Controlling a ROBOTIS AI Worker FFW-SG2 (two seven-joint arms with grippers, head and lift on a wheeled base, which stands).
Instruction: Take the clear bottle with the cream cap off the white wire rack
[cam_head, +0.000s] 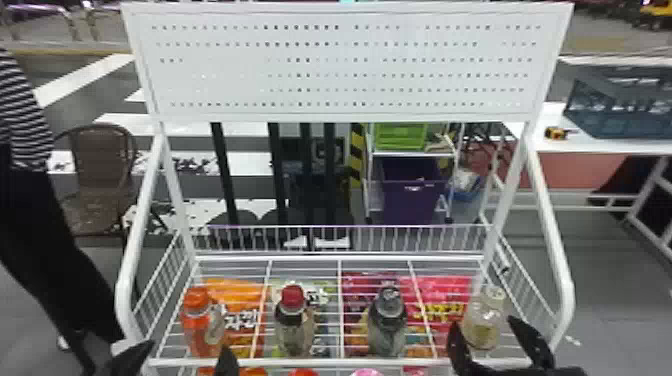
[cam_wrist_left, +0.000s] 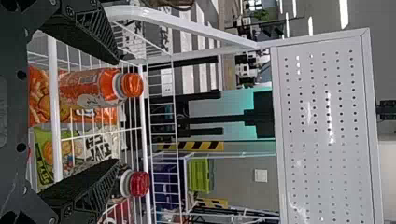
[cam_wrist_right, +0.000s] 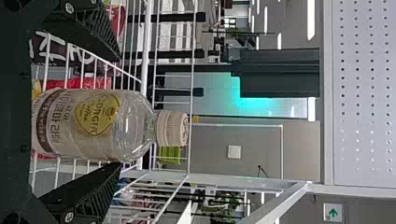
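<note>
A white wire rack (cam_head: 325, 361) holds four bottles (cam_head: 390, 325); left gripper (cam_head: 188, 346), right gripper (cam_head: 483, 323): fingers apart; behind: brown chair (cam_head: 102, 160), purple bin (cam_head: 410, 202).

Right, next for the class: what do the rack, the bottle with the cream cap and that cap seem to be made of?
White wire rack: probably metal, painted or coated, from its thin, straight bars and even white surface.
Clear bottle: most likely glossy plastic, being see-through with bright highlights.
Cream cap: likely duller plastic, with fine ribs around its side.
</note>
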